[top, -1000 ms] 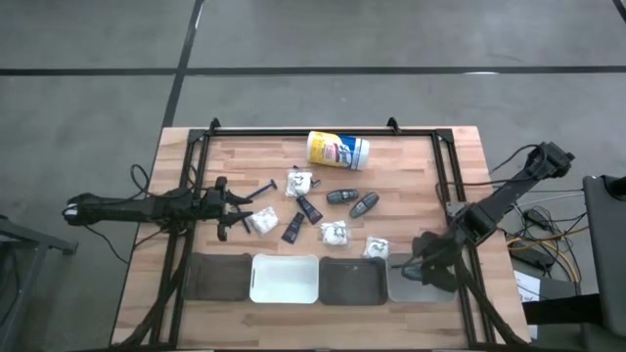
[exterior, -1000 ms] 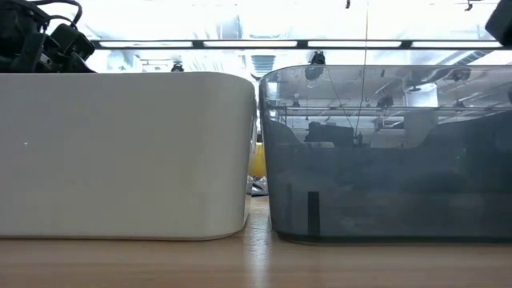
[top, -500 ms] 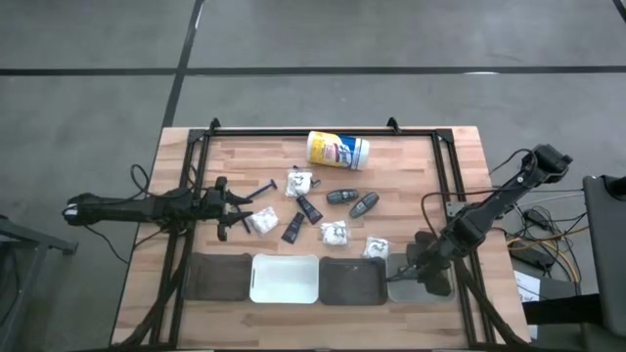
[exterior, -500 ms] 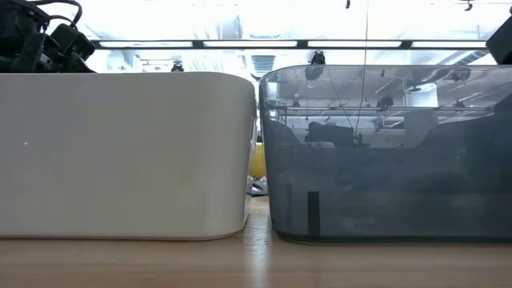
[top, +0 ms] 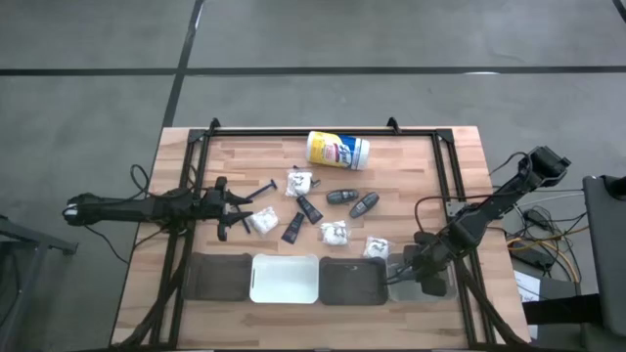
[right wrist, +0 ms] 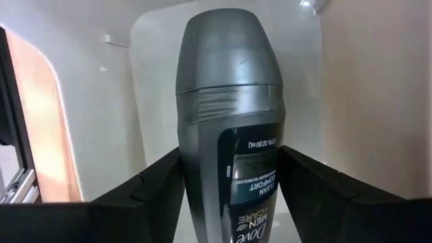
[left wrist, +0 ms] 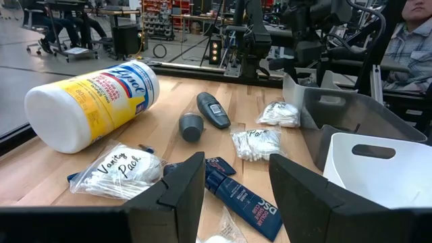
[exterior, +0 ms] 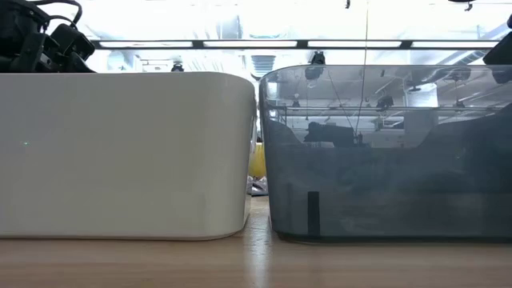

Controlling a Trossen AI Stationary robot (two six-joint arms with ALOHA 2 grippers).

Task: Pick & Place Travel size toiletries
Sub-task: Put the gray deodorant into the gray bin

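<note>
My right gripper (top: 404, 271) is down inside the clear bin (top: 437, 289) at the table's near right, shut on a dark grey oval pod (right wrist: 228, 121). My left gripper (top: 228, 211) waits open, level over the table's left side, beside a white packet (top: 260, 222). On the wood lie two more grey pods (top: 342, 196) (top: 365, 204), crinkly white packets (top: 335, 233) (top: 377, 247) (top: 298, 183), a thin razor (top: 264, 188) and black tubes (top: 309, 209) (top: 292, 228). In the left wrist view, a black tube (left wrist: 237, 197) lies between the open fingers. My right gripper pinches the grey pod by its labelled lower body (right wrist: 233, 196) between the two fingers (right wrist: 156, 192), one on each narrow side. The pod's rounded cap (right wrist: 226, 47) points away from the wrist into the clear bin. Whether the pod touches the bin's floor cannot be told.
A yellow-and-white canister (top: 337, 150) lies on its side near the far edge. Along the near edge stand a dark bin (top: 217, 277), a white bin (top: 285, 280) and another dark bin (top: 352, 280). A black frame (top: 313, 133) rims the table. A person sits beyond the table (left wrist: 412, 34).
My right gripper has gone down and toward the table's near edge, deeper into the clear bin, still shut on the pod. The left arm has kept still.
</note>
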